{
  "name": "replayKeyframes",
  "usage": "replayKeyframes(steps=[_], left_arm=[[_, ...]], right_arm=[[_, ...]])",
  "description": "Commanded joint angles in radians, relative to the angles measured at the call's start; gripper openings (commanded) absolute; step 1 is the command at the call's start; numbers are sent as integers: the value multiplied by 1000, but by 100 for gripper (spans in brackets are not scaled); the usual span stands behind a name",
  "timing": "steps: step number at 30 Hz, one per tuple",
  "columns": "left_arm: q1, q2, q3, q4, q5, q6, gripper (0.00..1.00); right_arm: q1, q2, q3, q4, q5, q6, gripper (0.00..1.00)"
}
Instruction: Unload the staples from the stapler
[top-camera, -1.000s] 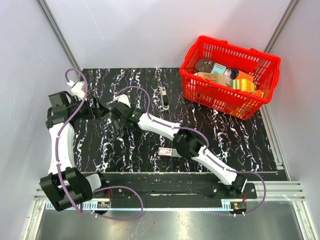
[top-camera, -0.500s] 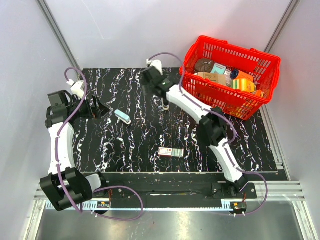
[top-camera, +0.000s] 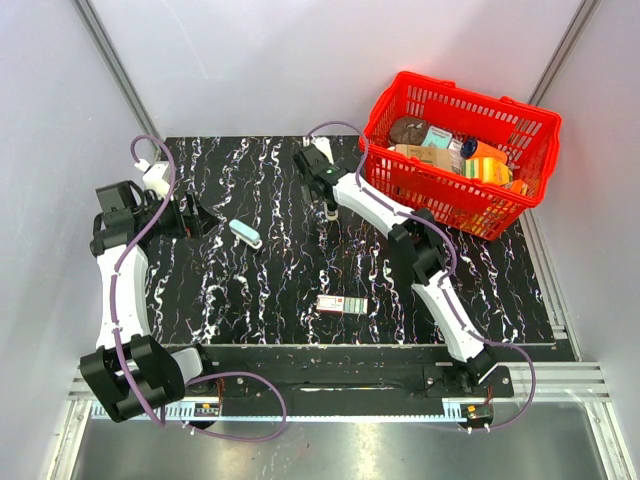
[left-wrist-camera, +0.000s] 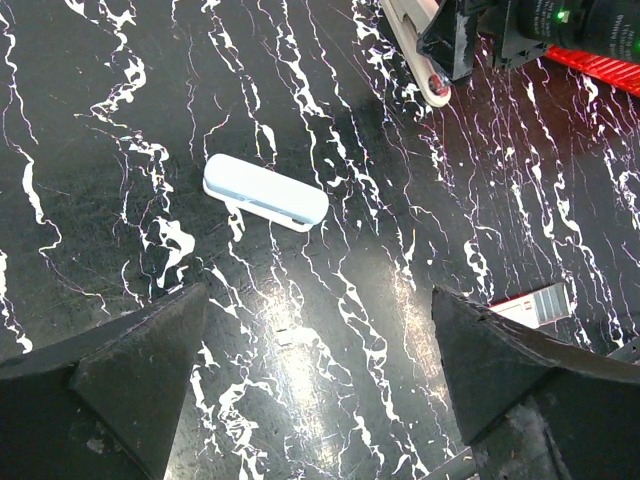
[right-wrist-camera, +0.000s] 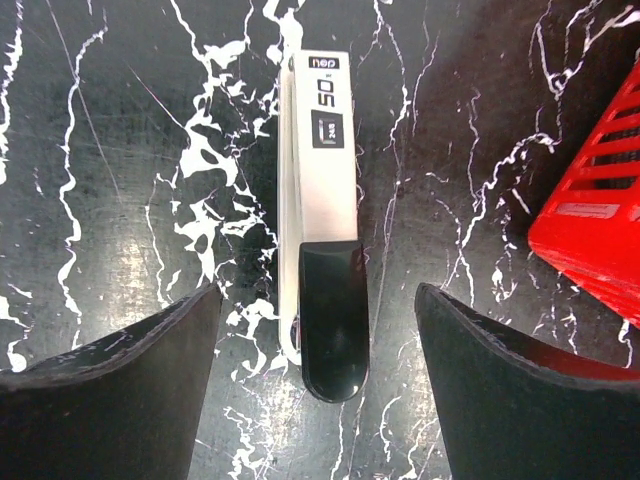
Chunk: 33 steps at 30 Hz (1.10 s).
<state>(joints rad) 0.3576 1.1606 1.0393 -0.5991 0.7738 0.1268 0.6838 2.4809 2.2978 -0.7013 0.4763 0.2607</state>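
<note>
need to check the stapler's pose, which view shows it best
Right wrist: the stapler lies whole, centred between the open fingers. Top external shows just a sliver under the right arm; left wrist catches only one end.

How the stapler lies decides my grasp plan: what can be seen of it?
The stapler is a slim, cream-white, plastic-looking bar with a glossy black cap on its near end and a black label reading 50 at its far end. It looks closed and lies flat on the black marbled table, lengthwise between the open fingers of the right claw, which stand clear of it on both sides. The red basket sits apart from it, off to one side.
</note>
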Motion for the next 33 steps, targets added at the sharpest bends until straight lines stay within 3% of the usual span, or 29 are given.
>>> replayKeyframes(steps=[1, 10, 19, 23, 28, 33], left_arm=[[3, -10, 7, 16, 24, 22, 99], [3, -27, -7, 18, 21, 31, 99], [3, -27, -12, 32, 13, 28, 99], [1, -15, -13, 33, 9, 30, 99], [-26, -24, -42, 58, -25, 34, 99], [-126, -33, -68, 62, -89, 28, 99]], right_arm=[[3, 7, 20, -3, 4, 5, 82], [-3, 36, 18, 29, 16, 12, 58], [-12, 64, 34, 19, -1, 28, 52], [-10, 62, 26, 13, -11, 44, 35], [-7, -3, -37, 29, -50, 80, 21], [37, -128, -201, 78, -47, 149, 13]])
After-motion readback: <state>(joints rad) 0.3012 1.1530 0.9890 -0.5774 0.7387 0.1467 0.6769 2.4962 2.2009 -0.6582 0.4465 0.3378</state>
